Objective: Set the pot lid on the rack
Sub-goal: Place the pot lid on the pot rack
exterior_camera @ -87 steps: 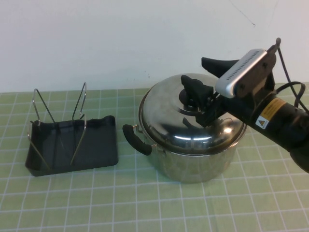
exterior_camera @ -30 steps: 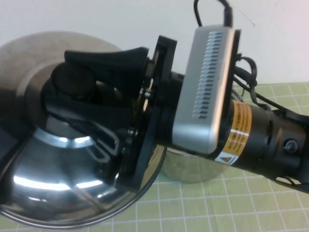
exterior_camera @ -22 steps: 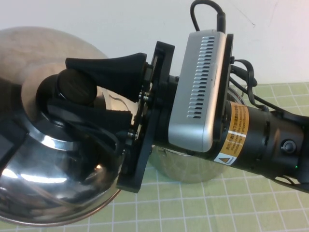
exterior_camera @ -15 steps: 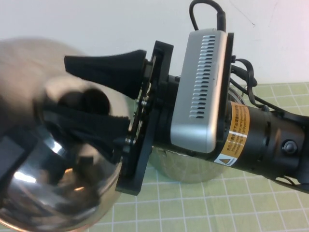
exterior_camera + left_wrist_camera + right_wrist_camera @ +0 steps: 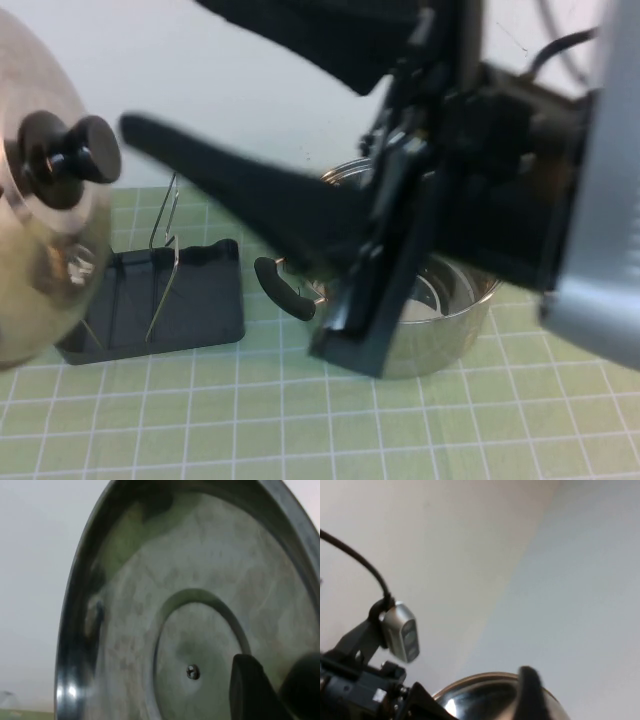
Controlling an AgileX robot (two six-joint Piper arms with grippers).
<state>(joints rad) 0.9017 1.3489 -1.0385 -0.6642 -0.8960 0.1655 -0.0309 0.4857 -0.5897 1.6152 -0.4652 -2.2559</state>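
The pot lid (image 5: pixel 40 250) hangs in the air at the far left of the high view, on edge, its black knob (image 5: pixel 65 152) facing right. Its underside (image 5: pixel 165 630) fills the left wrist view, with my left gripper's finger (image 5: pixel 250 692) lying against it. My left gripper (image 5: pixel 417 702) shows in the right wrist view at the lid's rim (image 5: pixel 485 690), shut on it. My right gripper (image 5: pixel 165 60) is close to the high camera, wide open and empty, clear of the knob. The rack (image 5: pixel 200 300) sits on the table below and right of the lid.
The open steel pot (image 5: pixel 440 310) stands right of the rack, its black handle (image 5: pixel 283 288) pointing at the rack. The right arm hides much of the pot and the right side of the table. Green gridded mat (image 5: pixel 200 420) lies in front.
My right gripper was round the lid's knob; it has opened wide, let go and drawn back toward the camera. The lid stays up at the left, and the rack is in sight again.
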